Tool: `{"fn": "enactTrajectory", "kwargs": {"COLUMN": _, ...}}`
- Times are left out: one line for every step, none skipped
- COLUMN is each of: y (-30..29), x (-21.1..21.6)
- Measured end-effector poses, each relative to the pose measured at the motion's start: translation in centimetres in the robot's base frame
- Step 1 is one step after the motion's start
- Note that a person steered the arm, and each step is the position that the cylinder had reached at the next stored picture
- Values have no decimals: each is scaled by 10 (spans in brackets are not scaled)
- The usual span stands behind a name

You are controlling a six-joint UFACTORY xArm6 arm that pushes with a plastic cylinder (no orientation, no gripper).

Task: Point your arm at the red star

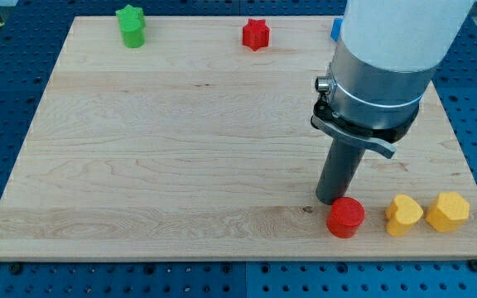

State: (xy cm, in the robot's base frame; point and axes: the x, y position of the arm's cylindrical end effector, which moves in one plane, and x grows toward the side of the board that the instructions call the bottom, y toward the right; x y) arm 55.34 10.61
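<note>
The red star (256, 34) sits near the view's top edge of the wooden board (164, 141), about midway across. My tip (331, 200) is far from it, low on the board's right part, right next to a red round block (345, 218) that lies just below and to its right. The rod hangs from the large white and grey arm body (387, 58) at the view's top right.
A green star (131, 25) stands at the top left. A blue block (336, 29) peeks out from behind the arm at the top. A yellow heart-like block (404, 214) and a yellow hexagon-like block (448, 210) lie at the bottom right.
</note>
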Motion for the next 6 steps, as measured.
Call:
{"fn": "enactTrajectory", "kwargs": {"y": -23, "x": -50}}
{"fn": "enactTrajectory", "kwargs": {"y": -71, "x": -122}}
{"fn": "enactTrajectory", "kwargs": {"y": -123, "x": -196}}
{"fn": "enactTrajectory", "kwargs": {"y": -161, "x": -261}}
{"fn": "enactTrajectory", "kwargs": {"y": -166, "x": -273}}
{"fn": "enactTrajectory", "kwargs": {"y": -166, "x": -283}}
